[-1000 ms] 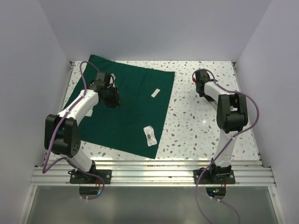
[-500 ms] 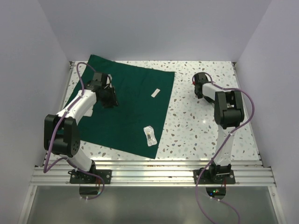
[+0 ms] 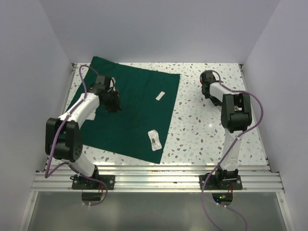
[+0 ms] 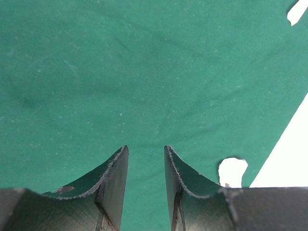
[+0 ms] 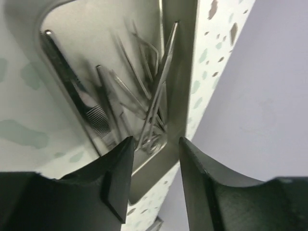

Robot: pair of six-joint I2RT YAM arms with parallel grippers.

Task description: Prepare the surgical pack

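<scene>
1. Speckled terrazzo table (image 3: 202, 130) fills the floor of a plain pale-walled booth; the surgical pack (image 3: 134, 115), a dark green drape, lies spread flat on its left half.
2. Its outline is squarish, so it has no real long axis. Its edges sit slightly skewed to the table's, and the far-left corner reaches nearly to the back wall.
3. Small items rest on the cloth, among them a white pad (image 3: 161, 96) near the right edge and a pale packet (image 3: 154, 139) toward the near-right corner.
4. Directly above the drape's left-centre hangs the left gripper (image 3: 115, 102), jaws parted and empty. Its wrist view shows bare green fabric under the fingers and no fold between them.
5. Most of the cloth runs to the right of that gripper and toward the arm bases. The left arm is plainly the nearer one for any pinch or fold.
6. Well apart from the drape, at the far right of the table, the right gripper (image 5: 154, 139) also stands parted, holding nothing.
7. It looks down on a metal tray (image 5: 185, 72) of steel instruments (image 5: 144, 91), probably lining up to pick one. The drape's right edge is the side nearest this arm.
</scene>
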